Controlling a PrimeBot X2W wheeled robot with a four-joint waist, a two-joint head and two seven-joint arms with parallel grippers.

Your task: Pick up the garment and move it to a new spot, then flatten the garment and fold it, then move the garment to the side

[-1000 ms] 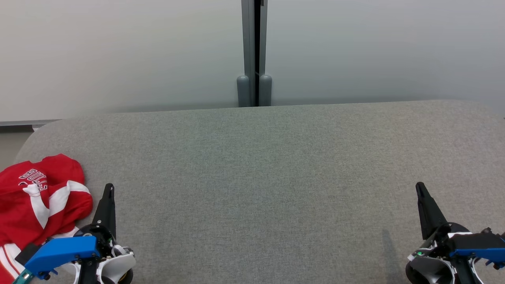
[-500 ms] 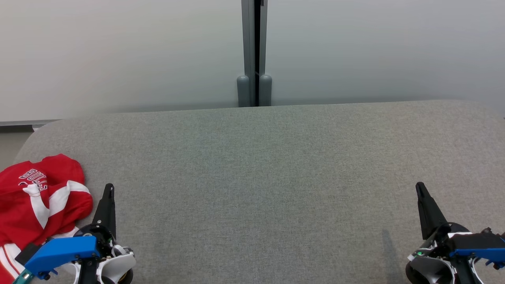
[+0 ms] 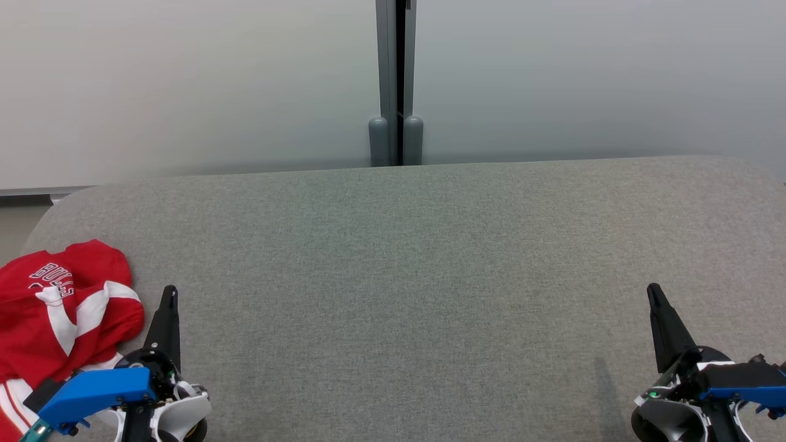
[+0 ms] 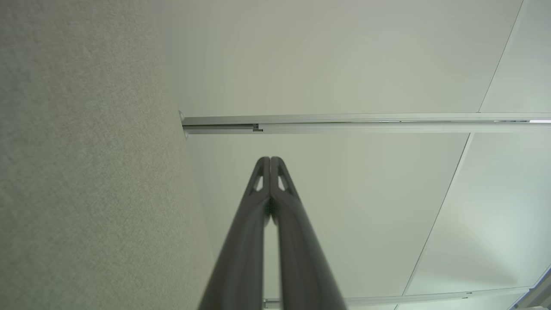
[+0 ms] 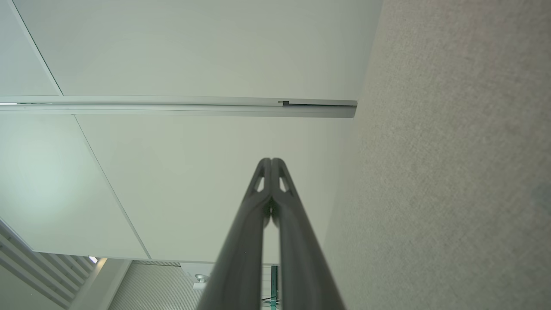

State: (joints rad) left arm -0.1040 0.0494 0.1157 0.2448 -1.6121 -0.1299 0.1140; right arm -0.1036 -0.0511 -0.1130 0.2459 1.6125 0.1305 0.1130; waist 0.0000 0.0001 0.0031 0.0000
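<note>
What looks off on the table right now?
Only the red garment stands out: it lies bunched in a crumpled heap at the grey table's near left edge, beside the left gripper. The right gripper is at the opposite side. Both have jaws shut, empty.

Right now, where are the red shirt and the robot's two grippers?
red shirt (image 3: 31, 331), head view, red cloth beside the white stripe.
left gripper (image 3: 169, 293), head view, tip of its shut fingers.
right gripper (image 3: 653, 291), head view, tip of its shut fingers.
</note>
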